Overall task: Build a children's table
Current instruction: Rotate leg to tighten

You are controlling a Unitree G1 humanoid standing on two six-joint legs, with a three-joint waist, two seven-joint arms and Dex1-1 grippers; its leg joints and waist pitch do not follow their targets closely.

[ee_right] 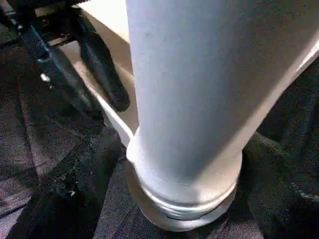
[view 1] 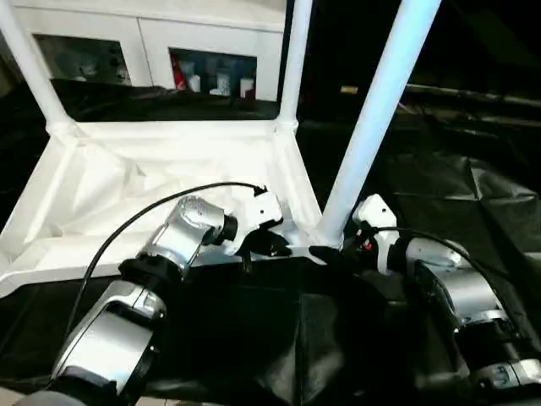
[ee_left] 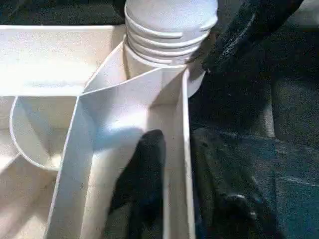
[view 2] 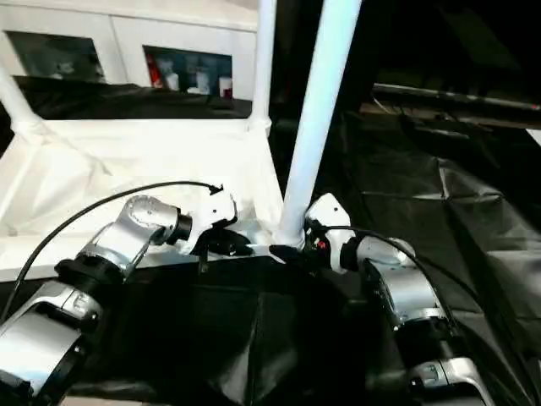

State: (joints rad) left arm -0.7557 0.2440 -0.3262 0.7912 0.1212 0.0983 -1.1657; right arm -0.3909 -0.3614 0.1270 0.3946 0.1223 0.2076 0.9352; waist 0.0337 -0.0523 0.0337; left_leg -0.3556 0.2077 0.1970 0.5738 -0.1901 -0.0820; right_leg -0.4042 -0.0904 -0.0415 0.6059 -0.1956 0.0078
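no readable text, labels or numbers anywhere

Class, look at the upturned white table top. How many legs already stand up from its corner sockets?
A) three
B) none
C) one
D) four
A: on the table top, one leg rises from the near corner socket between the two grippers, a second leg from the far right corner and a third leg from the far left corner.
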